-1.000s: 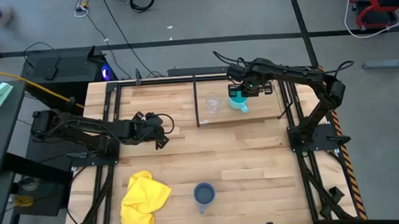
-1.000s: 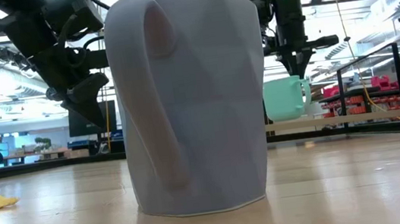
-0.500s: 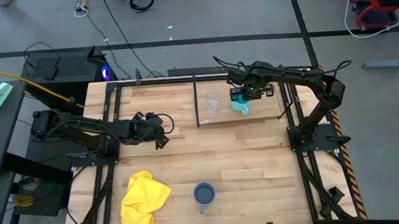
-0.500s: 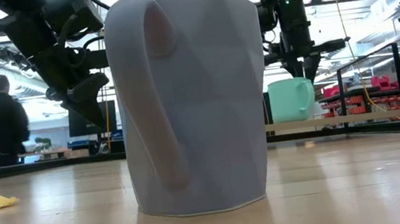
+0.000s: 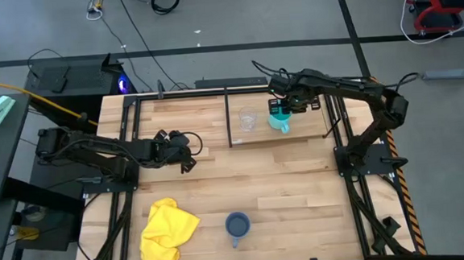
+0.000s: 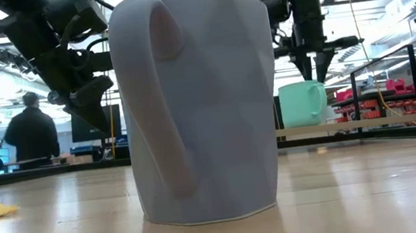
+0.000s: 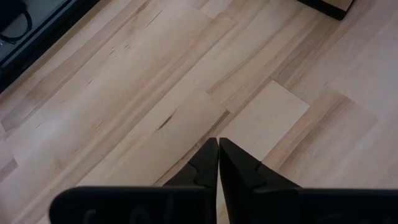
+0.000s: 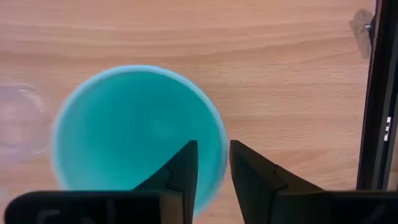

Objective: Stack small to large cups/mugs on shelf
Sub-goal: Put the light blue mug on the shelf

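Two vessels on shelf (image 5: pixel 297 134): clear glass cup (image 5: pixel 248 119) and cyan mug (image 5: pixel 278 122) just beside it, upright; dark grey-blue mug (image 5: pixel 237 225) well apart at tabletop's near edge, by yellow cloth (image 5: pixel 168 232). Right gripper (image 5: pixel 288 104) directly above cyan mug's rim, jaws parted, gripping nothing. Left gripper (image 5: pixel 187 154) low over bare tabletop (image 5: pixel 284 191), jaws pressed together, empty.

nothing readable showed anywhere i looked: no lettering, labels, brand marks or numbers could be made out on anything on the table or in the room behind it.
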